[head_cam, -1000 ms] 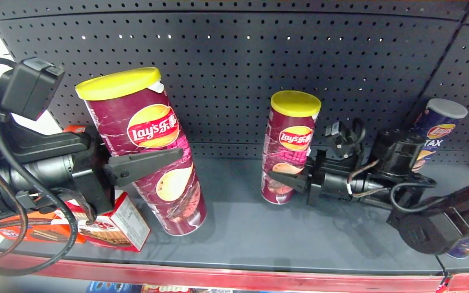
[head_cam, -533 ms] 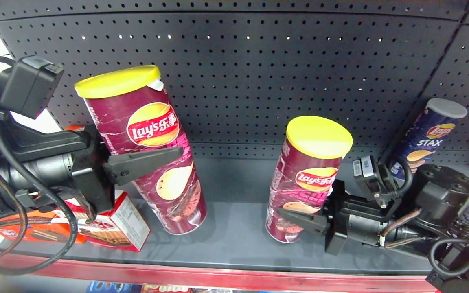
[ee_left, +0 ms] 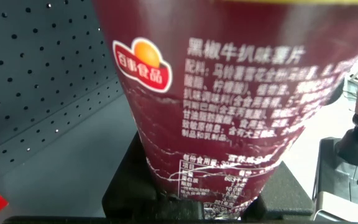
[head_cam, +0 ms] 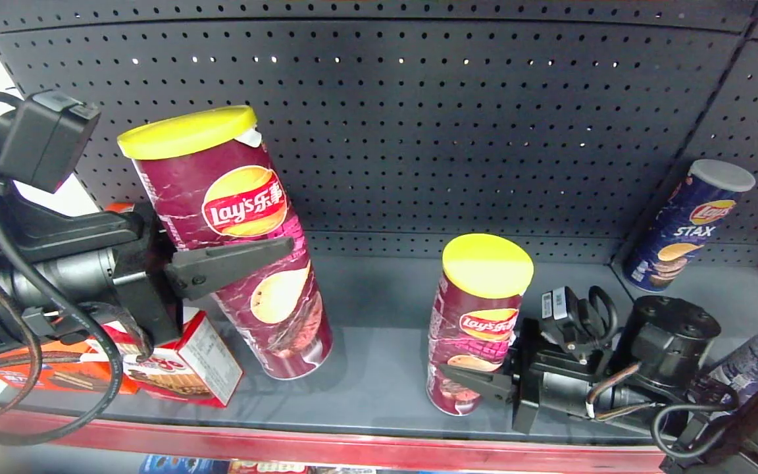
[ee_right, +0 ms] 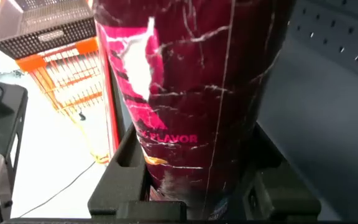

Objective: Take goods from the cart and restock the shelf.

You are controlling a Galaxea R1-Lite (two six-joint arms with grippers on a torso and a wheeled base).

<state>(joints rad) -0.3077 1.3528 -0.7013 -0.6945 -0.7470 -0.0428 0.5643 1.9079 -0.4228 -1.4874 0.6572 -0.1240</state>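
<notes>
Left chip can [head_cam: 234, 230]: tilted, base above the shelf [head_cam: 379, 388] deck beside a red snack box [head_cam: 188, 362]; left gripper [head_cam: 274, 253] pinches its middle.
Right chip can [head_cam: 478, 316]: upright near the shelf's front lip; right gripper [head_cam: 459, 376] clamped low on it.
Handling: probably light, stiff, slick tubes that dent; take mid-body, squeeze gently.

Your robot was matte black: the left gripper [head_cam: 254, 230] had wedge-shaped fingers [head_cam: 234, 262], a boxy wrist camera [head_cam: 43, 139] and looping cables [head_cam: 110, 368]; the right arm [head_cam: 550, 390] showed a screw-studded round joint [head_cam: 670, 332] and brown wiring [head_cam: 606, 385].
</notes>
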